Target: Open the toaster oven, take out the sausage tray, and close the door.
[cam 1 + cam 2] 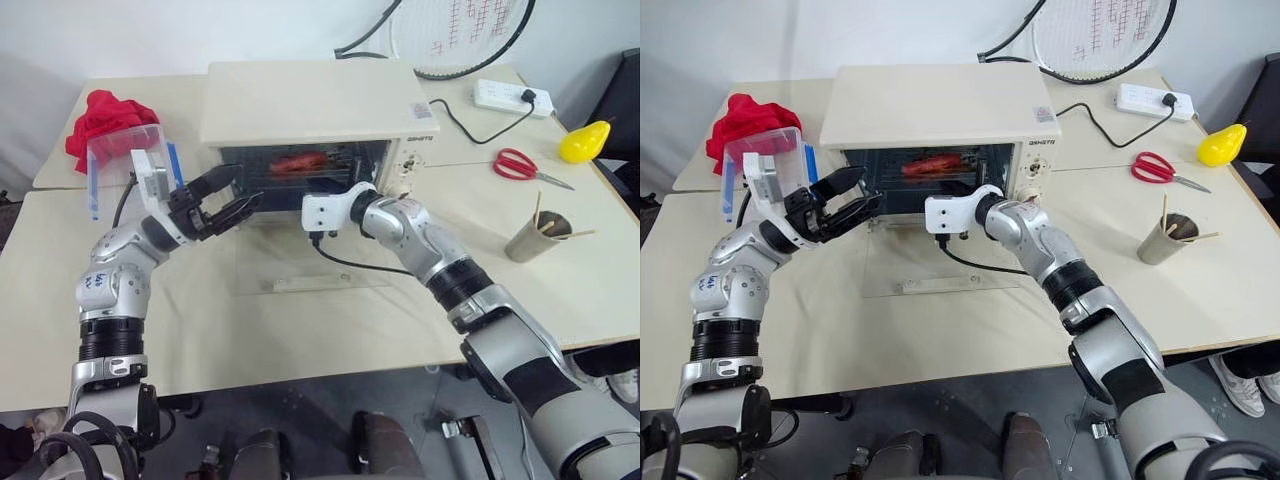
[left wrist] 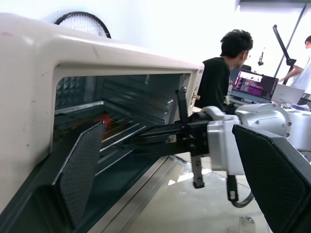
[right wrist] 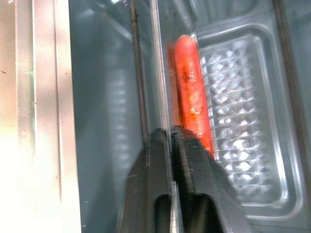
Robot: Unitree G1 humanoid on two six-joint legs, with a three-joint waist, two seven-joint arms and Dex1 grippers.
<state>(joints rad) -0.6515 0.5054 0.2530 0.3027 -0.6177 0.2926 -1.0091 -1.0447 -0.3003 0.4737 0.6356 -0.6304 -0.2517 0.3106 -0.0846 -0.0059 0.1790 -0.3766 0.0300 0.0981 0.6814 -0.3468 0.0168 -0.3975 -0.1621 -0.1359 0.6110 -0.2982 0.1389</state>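
The cream-white toaster oven point(image 1: 300, 100) stands at the table's back with its glass door point(image 1: 300, 268) folded down flat onto the table. Inside lies the silver sausage tray point(image 3: 243, 121) with a red sausage point(image 3: 192, 92) along one side. My right gripper point(image 3: 171, 133) reaches into the oven's mouth point(image 1: 350, 183) and is shut on the tray's thin front rim. My left gripper point(image 1: 245, 190) hovers open at the oven's left front corner, just above the door's hinge side, holding nothing. Its mesh-faced fingers point(image 2: 80, 174) frame the right gripper point(image 2: 146, 143).
A clear plastic box with blue clips point(image 1: 125, 160) and a red cloth point(image 1: 105, 115) sit left of the oven. On the right lie red scissors point(image 1: 520, 163), a power strip point(image 1: 512, 96), a yellow pear shape point(image 1: 583, 143) and a cup of sticks point(image 1: 535, 237). A person point(image 2: 223, 73) sits beyond.
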